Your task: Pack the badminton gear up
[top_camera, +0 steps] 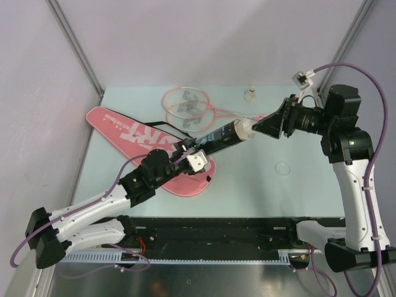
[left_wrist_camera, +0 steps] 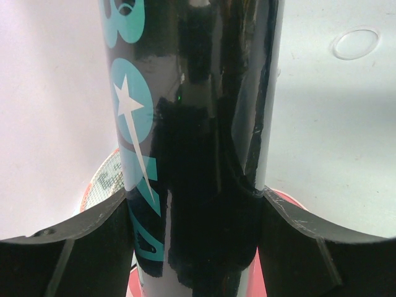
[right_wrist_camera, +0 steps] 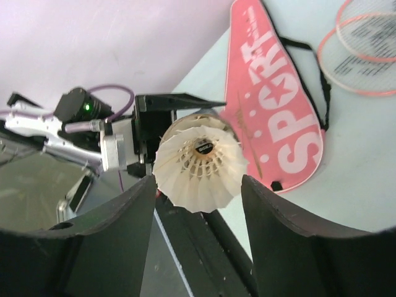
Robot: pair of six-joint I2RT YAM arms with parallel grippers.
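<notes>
My left gripper [top_camera: 185, 148] [left_wrist_camera: 195, 198] is shut on the dark tube [top_camera: 216, 137] [left_wrist_camera: 204, 93] with teal print. It holds the tube tilted, mouth towards the upper right, above the pink bag [top_camera: 136, 139] [right_wrist_camera: 272, 105]. A white shuttlecock [top_camera: 245, 130] [right_wrist_camera: 199, 162] sits at the tube's mouth, cork inward and skirt facing my right gripper. My right gripper [top_camera: 255, 129] [right_wrist_camera: 198, 179] is open, its fingertips at either side of the skirt's rim, which looks round and unsqueezed. Two pink rackets [top_camera: 185, 105] [right_wrist_camera: 365, 55] lie at the back. A second shuttlecock [top_camera: 250, 94] stands behind them.
A clear round lid [top_camera: 283, 167] [left_wrist_camera: 356, 43] lies on the table right of centre. The bag's black strap [top_camera: 170, 120] trails towards the rackets. Pale walls close the table at back and sides.
</notes>
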